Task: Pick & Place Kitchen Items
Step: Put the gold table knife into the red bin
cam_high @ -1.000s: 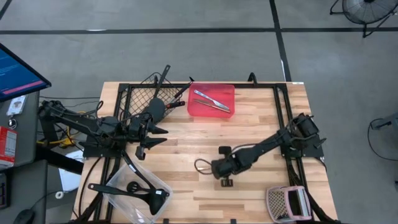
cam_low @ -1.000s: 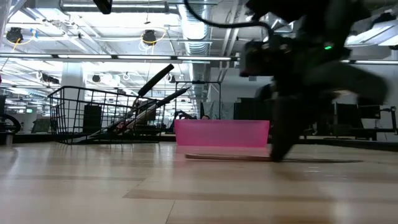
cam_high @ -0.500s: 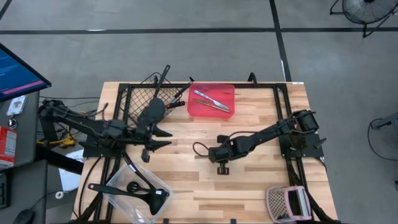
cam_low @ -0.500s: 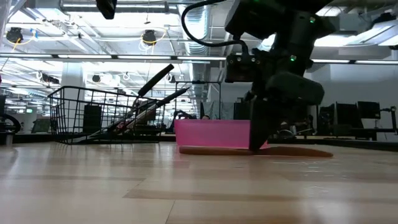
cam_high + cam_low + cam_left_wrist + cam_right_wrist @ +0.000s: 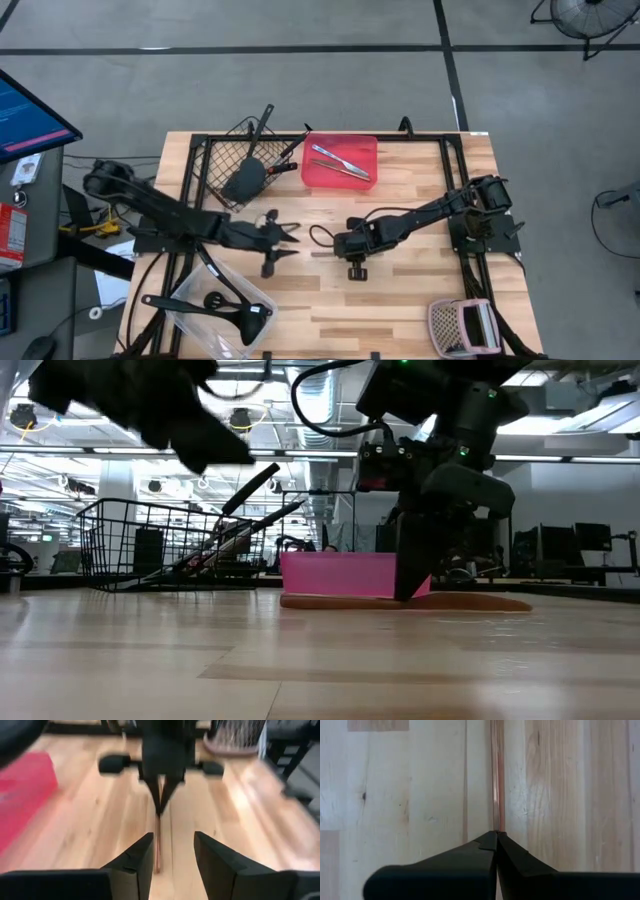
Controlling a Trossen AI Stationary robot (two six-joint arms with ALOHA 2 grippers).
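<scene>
A thin copper stick [image 5: 158, 845] is held just above the wooden table [image 5: 400, 290], near its middle; it also shows in the low view [image 5: 480, 602]. My right gripper [image 5: 337, 246] is shut on it. My left gripper [image 5: 292, 238] is open, level and just left of the right one, pointing at it. In the left wrist view its fingers [image 5: 173, 840] stand on either side of the stick's near end, touching nothing that I can see. My right gripper pinches the copper stick [image 5: 496, 822] between its two shut fingertips [image 5: 160, 805]. The fingers slant down from the table's right side and lie along the stick. The stick runs on ahead of them toward the table's left, just above the table.
A black wire basket [image 5: 215, 160] with black utensils [image 5: 245, 178] stands at the far left. A red tray [image 5: 318, 172] with silver pieces [image 5: 340, 162] stands beside it. A clear tub [image 5: 262, 300] with black utensils [image 5: 215, 305] is near left, a pinkish mesh item [image 5: 462, 326] near right.
My left gripper has gone from beside the basket toward the table's right and a little nearer, up to the right gripper. My right gripper went toward the far edge and a little left, then kept still, shut throughout.
</scene>
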